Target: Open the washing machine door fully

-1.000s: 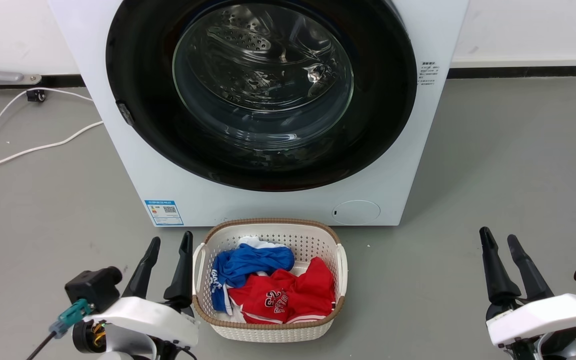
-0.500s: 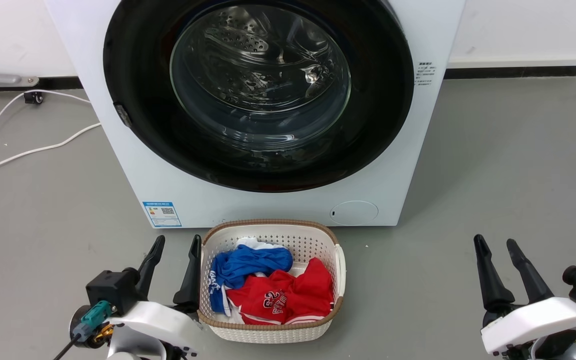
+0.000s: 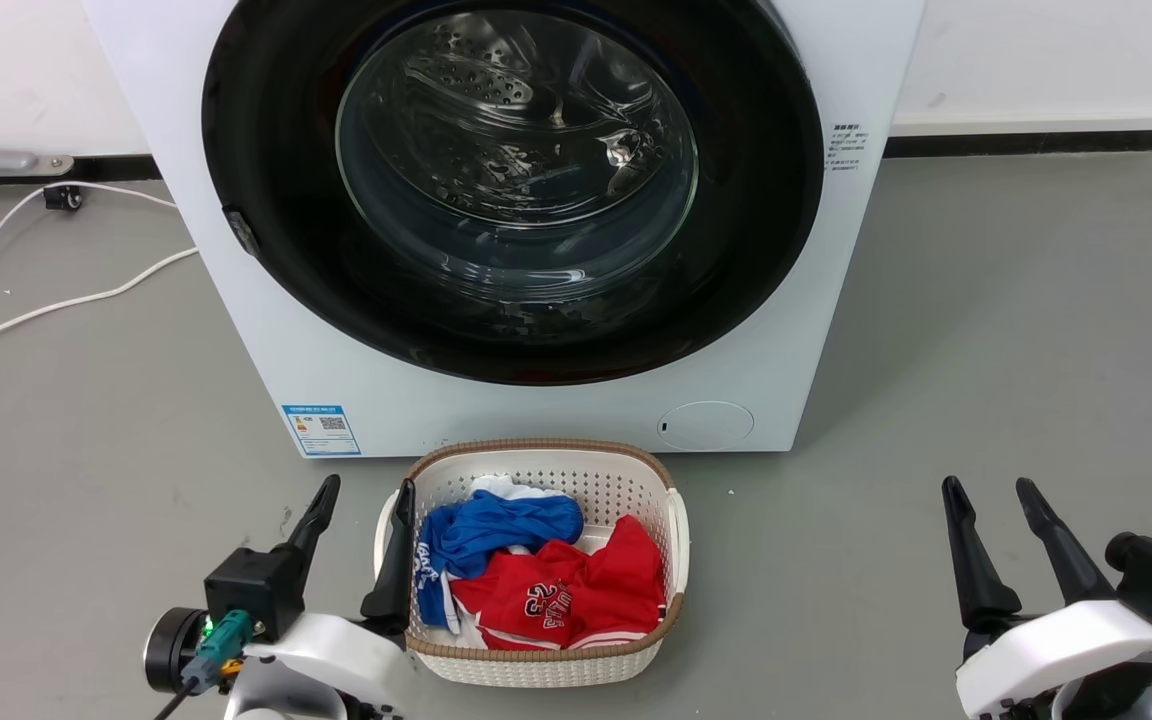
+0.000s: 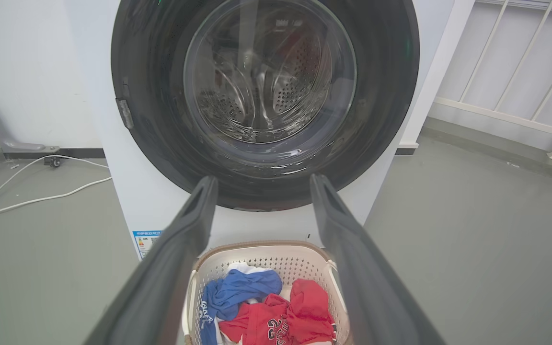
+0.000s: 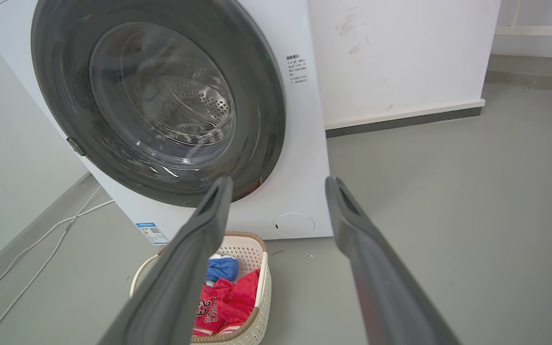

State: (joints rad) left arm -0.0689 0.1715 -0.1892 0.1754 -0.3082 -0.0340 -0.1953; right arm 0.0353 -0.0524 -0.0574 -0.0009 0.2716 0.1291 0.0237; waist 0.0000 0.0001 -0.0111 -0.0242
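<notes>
Washing machine door (image 3: pixel 266 230), glossy black with a bulging clear glass bowl (image 3: pixel 516 160) at centre, shut flat against the front of the washing machine (image 3: pixel 496 415) and spanning nearly its whole width; perforated steel drum (image 3: pixel 496 90) visible through the glass. Small grey latch piece (image 3: pixel 241 228) on the door's left edge in the head view. Below the door, on the white front panel: blue label (image 3: pixel 321 429) at lower left, small round white flap (image 3: pixel 705 425) at lower right; block of fine print (image 3: pixel 844 147) just beside the door's right edge. Directly in front of the machine, standing on the grey floor (image 3: pixel 986 330): white laundry basket (image 3: pixel 536 447) with a brown rim, holding a blue garment (image 3: pixel 506 525) and a red garment (image 3: pixel 561 595) with white-outlined black numerals. Left gripper (image 3: pixel 367 487) low at the basket's left side, fingers spread apart and grasping nothing, tips pointing toward the machine and well short of the door; inner finger overlapping the basket's left rim in the head view, contact not determinable. Right gripper (image 3: pixel 988 487) over bare floor well to the right of the basket, fingers likewise parted and empty, clear of the door. In the left wrist view, door framed above and between the spread fingers; in the right wrist view, door at upper left; untouched in both. White cable (image 3: pixel 66 298) trailing across the floor left of the machine, near the white wall (image 3: pixel 1036 60).
</notes>
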